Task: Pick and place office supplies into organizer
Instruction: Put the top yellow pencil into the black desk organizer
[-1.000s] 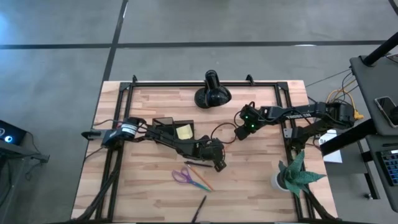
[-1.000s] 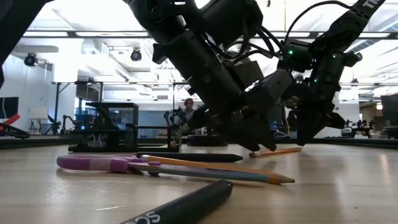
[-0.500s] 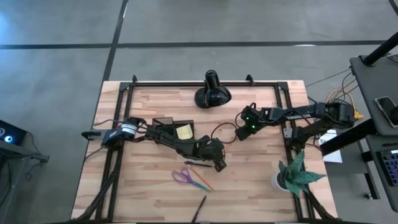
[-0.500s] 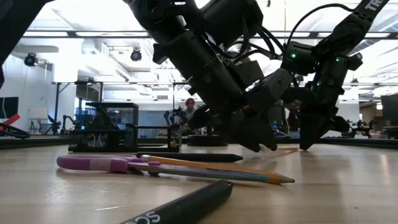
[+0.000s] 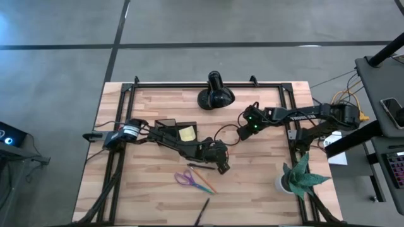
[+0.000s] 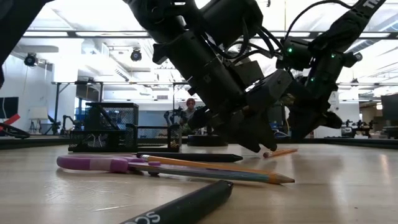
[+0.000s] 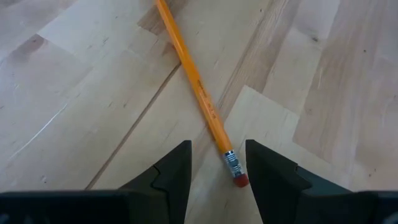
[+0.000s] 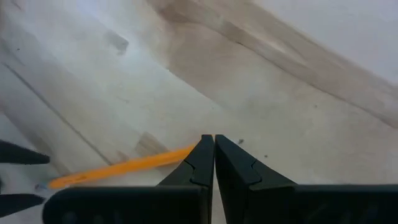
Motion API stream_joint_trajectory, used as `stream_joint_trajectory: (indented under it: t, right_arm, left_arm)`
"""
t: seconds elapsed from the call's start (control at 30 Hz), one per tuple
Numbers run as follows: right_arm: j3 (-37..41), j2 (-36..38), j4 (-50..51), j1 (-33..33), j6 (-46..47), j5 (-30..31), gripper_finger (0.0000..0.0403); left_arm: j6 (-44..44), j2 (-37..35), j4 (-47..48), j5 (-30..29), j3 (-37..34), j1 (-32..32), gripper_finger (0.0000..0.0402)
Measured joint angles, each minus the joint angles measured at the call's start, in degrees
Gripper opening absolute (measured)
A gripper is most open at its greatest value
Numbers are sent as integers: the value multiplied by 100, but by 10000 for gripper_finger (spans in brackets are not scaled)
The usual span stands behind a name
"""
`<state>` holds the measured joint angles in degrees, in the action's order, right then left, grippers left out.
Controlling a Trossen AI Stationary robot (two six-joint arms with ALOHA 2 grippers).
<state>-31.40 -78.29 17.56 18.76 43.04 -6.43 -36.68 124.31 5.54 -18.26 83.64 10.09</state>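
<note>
High view: the left gripper [image 5: 222, 168] is hovering low over the middle of the table [image 5: 265, 202], its fingers [image 7: 174, 171] standing partly apart with nothing between them. Left wrist view: the eraser end of the orange pencil [image 7: 199, 96] is lying on the wood just ahead of the gap between those fingers, not touched by either. The right gripper [image 5: 242, 133] is sitting toward the table's right half, near the black dome lamp [image 5: 215, 94] at the far edge; its fingers [image 8: 199, 163] are pressed together and empty, with the pencil's other end just beside their tips. The organizer [image 5: 177, 131] is standing left of the table's middle, a yellow sticky-note pad [image 5: 187, 133] showing in it. Purple-handled scissors [image 5: 185, 178] and a black pen [image 5: 202, 210] are lying toward the near edge, and a potted plant [image 5: 297, 176] is occupying the near right corner.
</note>
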Motion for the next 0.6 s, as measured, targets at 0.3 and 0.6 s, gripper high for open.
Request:
stream_joint_trajectory:
  t: [0.3,0.6]
  right_arm:
    - [-59,-423,-317,0,-102,-91,8]
    - [-61,-423,-201,0,-170,-69,8]
  left_arm:
    - [8,0,9,5,-10,0,132]
    - [-44,0,3,14,1,0,132]
